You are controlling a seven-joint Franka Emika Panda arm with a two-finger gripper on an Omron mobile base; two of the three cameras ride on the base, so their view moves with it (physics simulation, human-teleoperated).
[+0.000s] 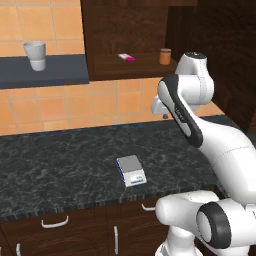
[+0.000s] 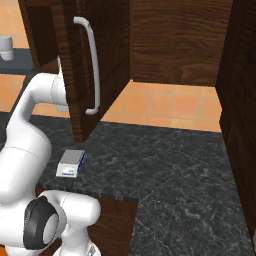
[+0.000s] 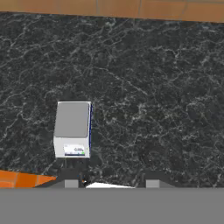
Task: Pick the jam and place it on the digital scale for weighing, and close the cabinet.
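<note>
Jam (image 1: 165, 56): one jar, upright on the open cabinet (image 1: 130, 35) shelf, near its right end, well apart from the pink packet (image 1: 126, 57) to its left. Claw (image 3: 109, 183): tips barely poke up at the bottom edge of the hand view, fingers spread wide apart, pinching nothing, touching nothing. It hangs over the desk (image 1: 60, 160) with the digital scale (image 3: 73, 129) just ahead-left. In the base views the claw is hidden behind the arm's own links. Cabinet door (image 2: 75, 60) stands open; its bar handle (image 2: 92, 65) is clear in the right view. Count: 1 jam, 1 scale, 1 packet, 1 cup (image 1: 35, 55) on the grey ledge at left. Scale display too small to read
</note>
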